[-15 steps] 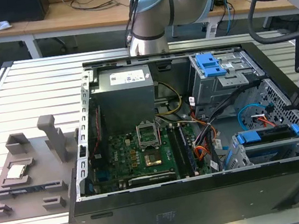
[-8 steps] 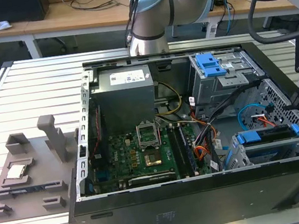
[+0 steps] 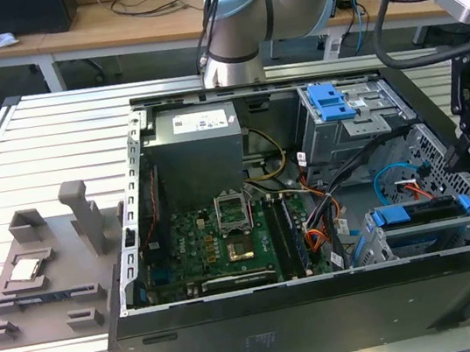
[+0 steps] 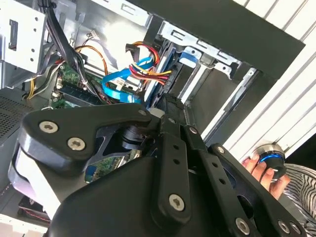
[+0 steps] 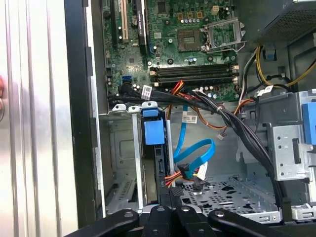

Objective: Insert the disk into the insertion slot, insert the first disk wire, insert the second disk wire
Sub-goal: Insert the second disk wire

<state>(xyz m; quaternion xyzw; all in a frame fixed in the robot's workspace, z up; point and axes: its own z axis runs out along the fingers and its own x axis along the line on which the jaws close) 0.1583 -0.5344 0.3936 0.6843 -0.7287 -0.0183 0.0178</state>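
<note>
The disk (image 3: 423,211), silver in a bright blue carrier, sits inside the insertion slot (image 3: 371,248), the perforated metal cage at the case's front corner on the exterior view's right. In the first wrist view the disk (image 5: 153,132) stands between the slot's silver rails (image 5: 135,148). My gripper (image 5: 170,193) hangs at the disk's rear end with its black fingers (image 4: 171,106) close together. A blue flat wire (image 5: 199,153) and a red, yellow and black wire bundle (image 5: 178,174) end right beside the fingertips. I cannot tell whether a plug is between the fingers.
The open black case (image 3: 328,321) holds a green motherboard (image 3: 218,240), a grey power supply (image 3: 191,147) and a taller grey bay with a blue latch (image 3: 328,102). A grey fixture (image 3: 45,266) lies on the slatted table. A person's hand (image 4: 260,173) rests on a round button (image 4: 270,156).
</note>
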